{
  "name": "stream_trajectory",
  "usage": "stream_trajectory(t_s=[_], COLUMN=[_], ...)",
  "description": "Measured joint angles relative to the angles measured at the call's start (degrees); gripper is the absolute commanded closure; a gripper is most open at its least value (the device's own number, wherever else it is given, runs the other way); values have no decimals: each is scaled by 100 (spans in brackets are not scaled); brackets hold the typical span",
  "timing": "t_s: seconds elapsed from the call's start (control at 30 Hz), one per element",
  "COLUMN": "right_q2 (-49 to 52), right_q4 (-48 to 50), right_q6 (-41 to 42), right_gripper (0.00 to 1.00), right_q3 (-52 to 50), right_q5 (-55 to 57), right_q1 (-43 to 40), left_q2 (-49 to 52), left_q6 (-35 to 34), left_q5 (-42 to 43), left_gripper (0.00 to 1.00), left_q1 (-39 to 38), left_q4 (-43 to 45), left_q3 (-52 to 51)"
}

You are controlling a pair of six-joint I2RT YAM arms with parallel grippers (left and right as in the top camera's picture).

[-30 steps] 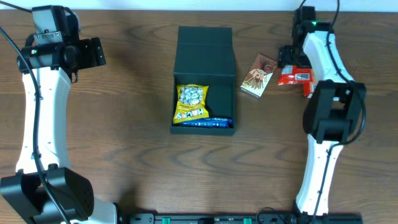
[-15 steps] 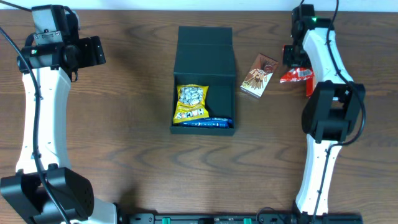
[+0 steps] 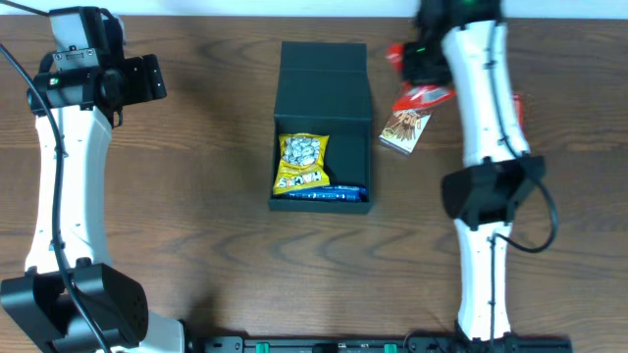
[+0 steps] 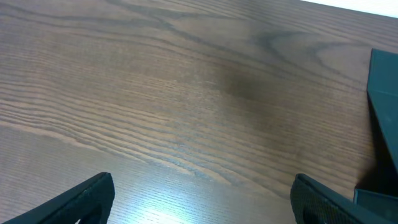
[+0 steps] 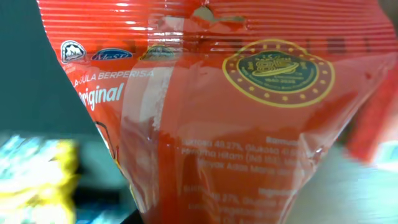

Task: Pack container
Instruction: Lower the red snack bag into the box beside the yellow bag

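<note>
The container [image 3: 322, 98] is a dark rectangular box in the middle of the table, with its flap lid laid open toward the far side. Inside lie a yellow snack packet [image 3: 301, 162] and a blue packet [image 3: 332, 194]. My right gripper [image 3: 412, 71] is shut on a red snack packet [image 3: 422, 95], held in the air just right of the lid; this packet [image 5: 211, 124] fills the right wrist view. My left gripper [image 3: 147, 80] hovers open and empty at the far left, and its own view shows bare wood between its fingers [image 4: 87, 199].
A small brown carton [image 3: 405, 127] lies on the table right of the container, under the red packet. A bit of something red [image 3: 516, 102] shows behind the right arm. The container's edge [image 4: 382, 93] is at the right of the left wrist view.
My right gripper closed on the red packet, lifted it off the table and swung left toward the container's lid. The left arm has not moved.
</note>
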Motion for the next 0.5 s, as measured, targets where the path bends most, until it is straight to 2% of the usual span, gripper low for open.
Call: stream_trajectory(t_s=[0.17,0.3,0.5], right_q2=[0,0,0], right_q4=[-28,24,153], right_q6=[361,763,1088], right_gripper=[84,88,92], right_q3=[-116,-603,-1436], right_q5=[-448,-442,-413], right_q1=[815,1335,1587], left_q2=[0,0,0], left_q6=[0,2,0], left_q5=[2,2,2], left_gripper=[8,9,8], left_q1=[0,0,0], left_q4=[-2,-2,-2], left_q3=[0,0,0])
